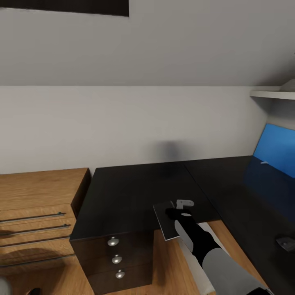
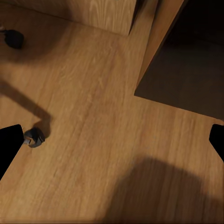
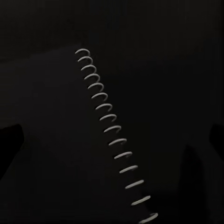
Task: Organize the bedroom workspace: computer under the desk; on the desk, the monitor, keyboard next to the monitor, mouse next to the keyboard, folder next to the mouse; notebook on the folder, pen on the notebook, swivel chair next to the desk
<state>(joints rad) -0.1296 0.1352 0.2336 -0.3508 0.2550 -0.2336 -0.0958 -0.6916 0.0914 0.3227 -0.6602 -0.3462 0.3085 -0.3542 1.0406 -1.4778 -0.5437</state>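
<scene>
Head view has the right gripper [image 1: 180, 209] open over the notebook [image 1: 166, 223], which lies at the near edge of the black desk [image 1: 135, 192]; the right wrist view looks onto its wire spiral binding [image 3: 114, 135]. Beyond and to the right of it stands the blue back panel [image 1: 276, 149], with a dark object, perhaps the mouse [image 1: 286, 242], nearer. The left gripper [image 2: 112, 140] hangs parted over wooden floor [image 2: 88, 121], beside a castor [image 2: 34, 137]. Judged so, stacking remains undone; the folder's place cannot be told. No readable writing.
</scene>
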